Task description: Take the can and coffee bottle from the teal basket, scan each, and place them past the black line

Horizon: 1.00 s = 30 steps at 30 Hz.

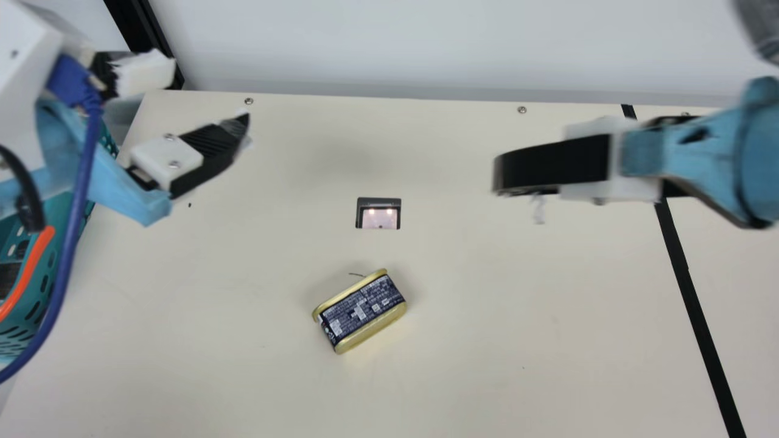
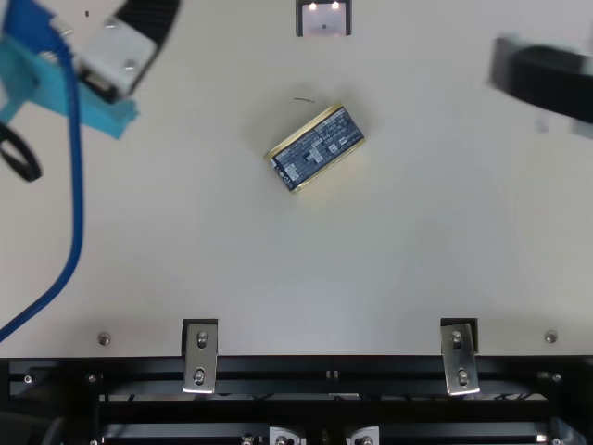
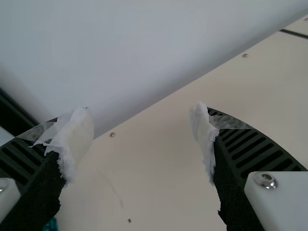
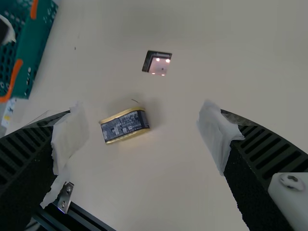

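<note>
My left gripper [image 1: 206, 94] is over the table's far left beside the teal basket [image 1: 36, 304], its fingers wide apart in the left wrist view, where the gripper [image 3: 142, 130] holds nothing. The gold-edged can [image 1: 362, 310] lies on its side on the table, dark label up, nearer the front than the scanner window [image 1: 378, 214]. My right gripper [image 1: 551, 164] hangs right of the scanner; in the right wrist view the gripper [image 4: 143, 114] stands open and empty, with the can [image 4: 125, 126] farther off below. A dark item [image 1: 8, 277] is partly visible in the basket; I cannot tell what it is.
A black line [image 1: 688, 274] crosses the table on the right, partly under my right arm. A pale wall [image 1: 389, 48] rises behind the table. A blue cable [image 1: 76, 201] hangs from my left arm over the basket. Metal brackets [image 2: 200, 357] sit on the front edge.
</note>
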Motion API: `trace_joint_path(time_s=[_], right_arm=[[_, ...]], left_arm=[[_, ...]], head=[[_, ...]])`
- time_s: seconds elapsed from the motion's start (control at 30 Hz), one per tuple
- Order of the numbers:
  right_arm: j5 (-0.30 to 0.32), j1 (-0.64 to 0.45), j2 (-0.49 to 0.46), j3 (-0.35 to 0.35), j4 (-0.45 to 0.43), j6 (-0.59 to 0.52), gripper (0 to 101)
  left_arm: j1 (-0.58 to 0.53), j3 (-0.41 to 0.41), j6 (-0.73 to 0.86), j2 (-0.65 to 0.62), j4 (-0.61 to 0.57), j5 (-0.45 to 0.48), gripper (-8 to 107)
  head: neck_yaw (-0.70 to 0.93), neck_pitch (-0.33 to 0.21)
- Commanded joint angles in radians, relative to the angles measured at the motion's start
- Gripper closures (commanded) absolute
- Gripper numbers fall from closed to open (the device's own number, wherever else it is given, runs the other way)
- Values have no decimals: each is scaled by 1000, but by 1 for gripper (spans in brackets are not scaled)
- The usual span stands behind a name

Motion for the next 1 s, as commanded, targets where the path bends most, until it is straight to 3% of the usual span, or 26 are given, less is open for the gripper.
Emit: trace_joint_path(time_s=[0.0,0.23,0.27,0.3,0.33,0.63,0.97], right_arm=[[4,26,124,-3,-30,-84,0],[4,97,253,3,-114,-278,0],[4,108,263,4,-134,-298,0],[4,116,268,5,-156,-307,0],[0,105,255,3,-120,-262,0],[0,130,280,-4,-170,-324,0],[4,294,417,-18,-523,-535,0]], left_arm=[[22,36,100,-42,-39,-32,9],[115,117,256,-137,-171,-64,9],[91,101,208,-124,-132,-66,9],[105,112,229,-133,-151,-66,9],[113,117,242,-138,-162,-66,9],[114,117,256,-138,-172,-68,9],[114,117,256,-138,-172,-68,9]], head=[[-10,-8],[-10,-8],[-10,-8],[-10,-8],[-10,-8],[-10,-8],[-10,-8]])
